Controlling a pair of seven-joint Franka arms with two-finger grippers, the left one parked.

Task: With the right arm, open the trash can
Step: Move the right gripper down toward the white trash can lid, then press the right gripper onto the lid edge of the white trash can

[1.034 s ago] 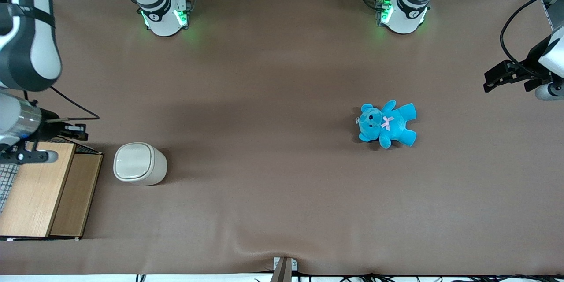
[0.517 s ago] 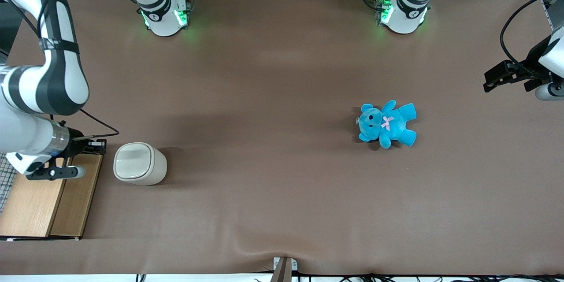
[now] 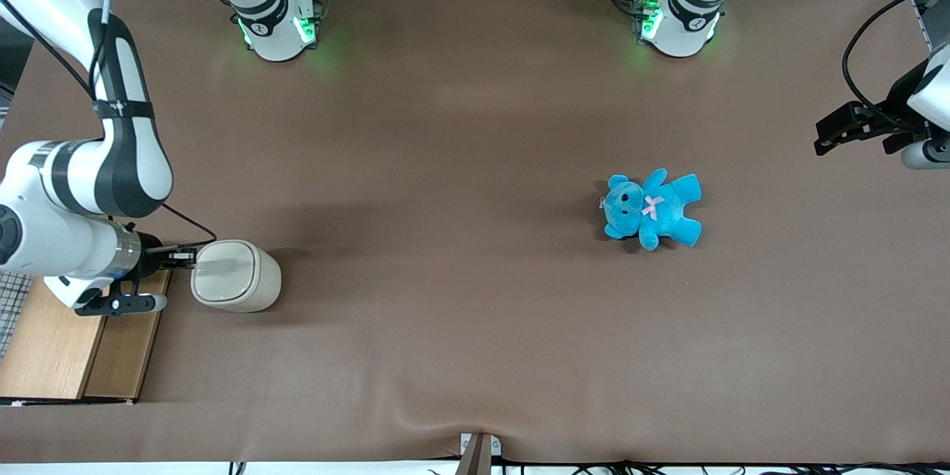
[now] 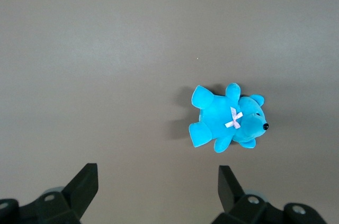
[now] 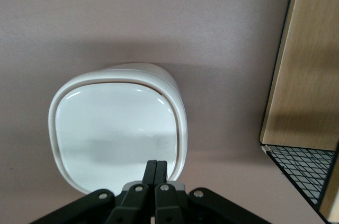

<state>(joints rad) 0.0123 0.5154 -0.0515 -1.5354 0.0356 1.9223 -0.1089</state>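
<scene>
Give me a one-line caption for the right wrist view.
Shut hand poised over the trash can lid's edge, wooden box alongside.

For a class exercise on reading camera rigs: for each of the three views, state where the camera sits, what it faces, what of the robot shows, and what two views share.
Front view: high above the brown table, looking down; the white right arm with its gripper at the cream-white plastic trash can.
Right wrist view: on the working wrist, facing the can's flat lid; shut black fingers show.
Left wrist view: on the parked wrist, facing the blue plush teddy.
Shared: front and right wrist views both show the can and the wooden box.
</scene>
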